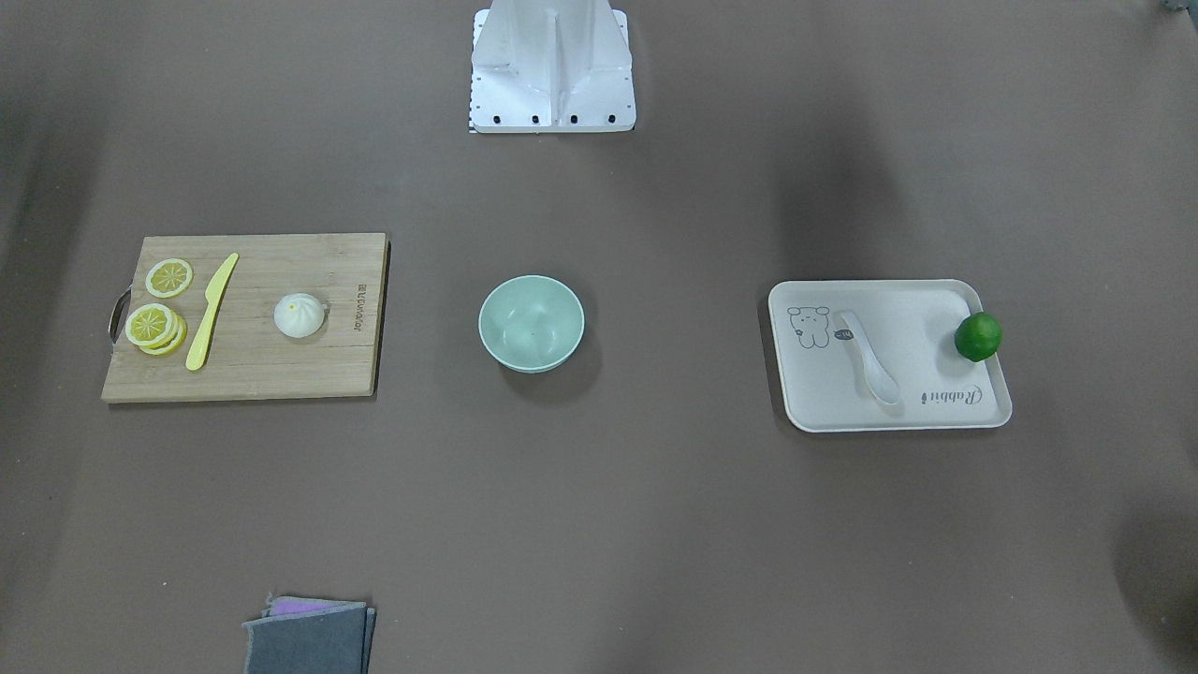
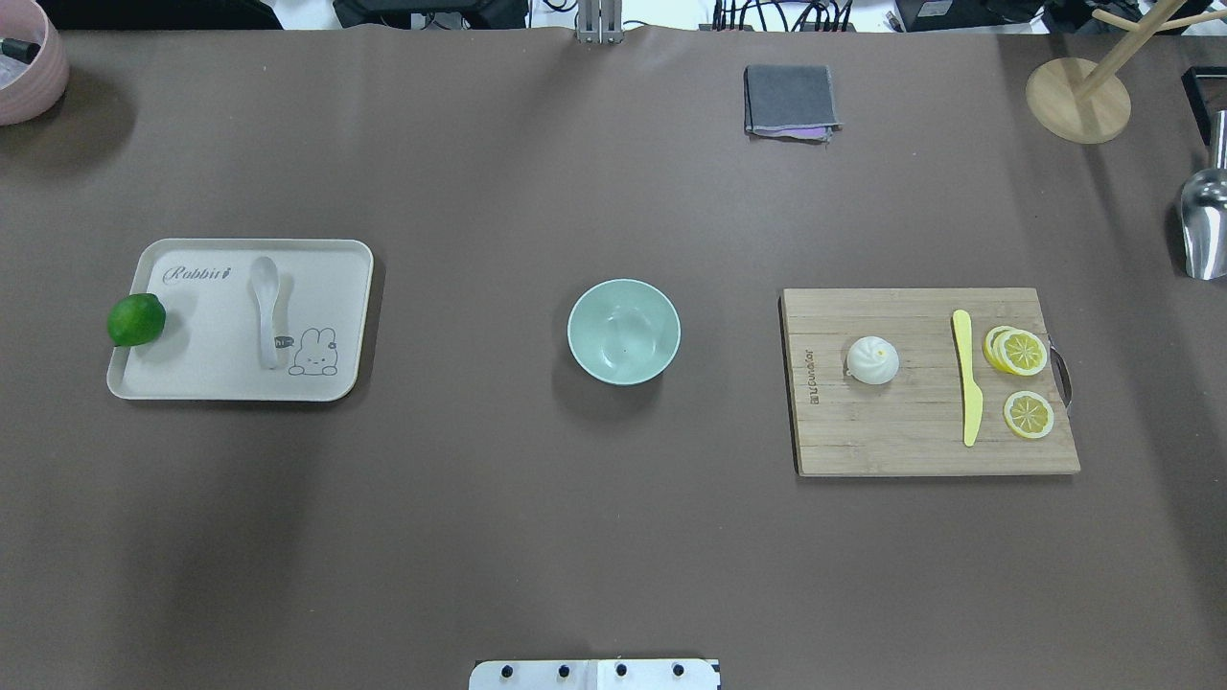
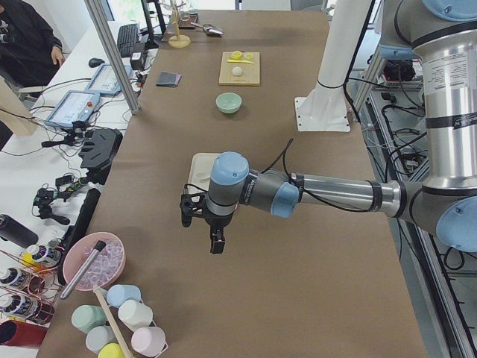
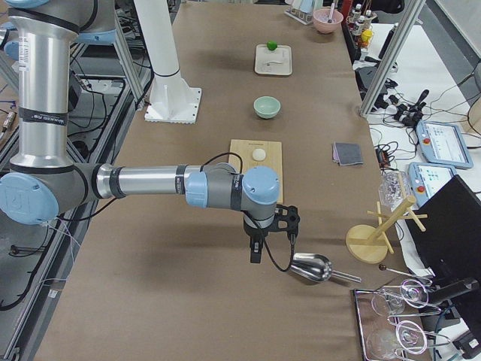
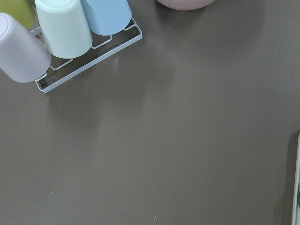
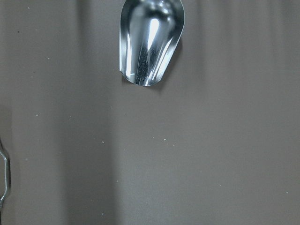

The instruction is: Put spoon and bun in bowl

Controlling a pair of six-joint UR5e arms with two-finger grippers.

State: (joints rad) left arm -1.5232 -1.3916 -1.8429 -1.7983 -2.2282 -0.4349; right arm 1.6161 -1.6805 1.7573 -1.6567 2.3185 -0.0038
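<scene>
Plainly, left tool (image 3: 216,245) and right tool (image 4: 255,255) hover, touching nothing; both open.

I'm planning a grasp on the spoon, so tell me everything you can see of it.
The spoon is small, white and glossy, ceramic by its look, with a deep oval scoop and a short curved handle. It lies alone, hollow side up, on the cream tray, with the scoop pointing away from the robot and the handle end beside the printed rabbit. The lime sits apart at the tray's edge. Only the tray touches the spoon, and no gripper is near it.
</scene>
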